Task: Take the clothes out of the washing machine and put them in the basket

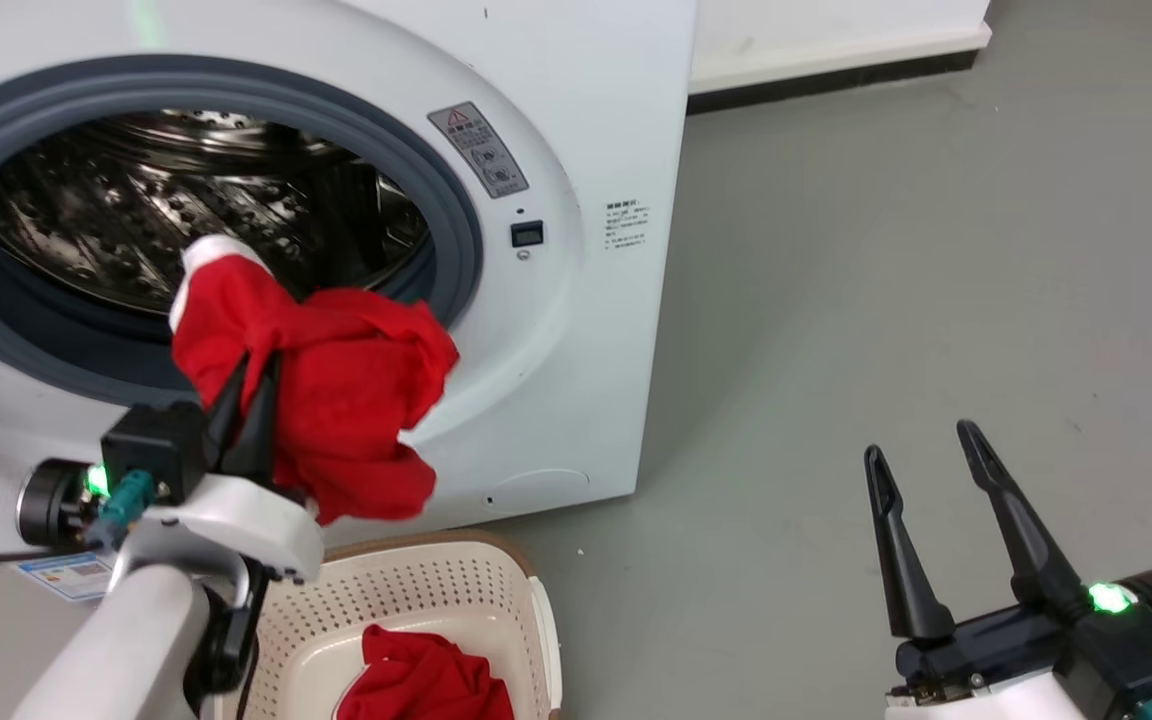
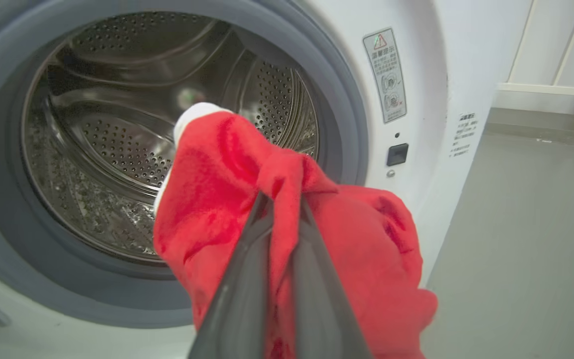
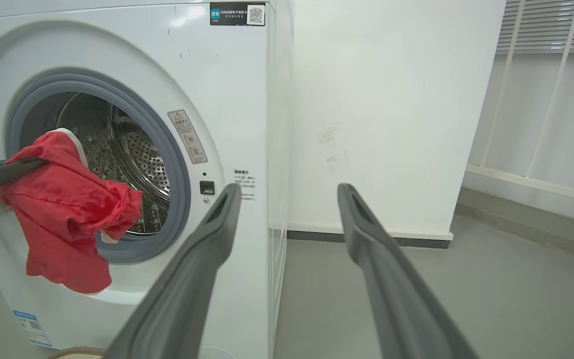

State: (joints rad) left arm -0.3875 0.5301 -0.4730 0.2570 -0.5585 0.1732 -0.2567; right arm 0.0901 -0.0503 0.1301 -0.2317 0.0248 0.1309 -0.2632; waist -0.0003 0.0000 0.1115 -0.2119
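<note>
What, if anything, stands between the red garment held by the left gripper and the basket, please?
Nothing visible does. The left gripper holds the red garment outside the porthole of the washing machine, and the basket sits open lower down in front of the machine, with another red garment already lying inside.

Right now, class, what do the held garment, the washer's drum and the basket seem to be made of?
Held garment: soft red fabric, matte; it crumples and droops. Drum: shiny metal, probably steel; bright glints, punched holes. Basket: cream plastic, likely moulded; even perforations, smooth walls.
</note>
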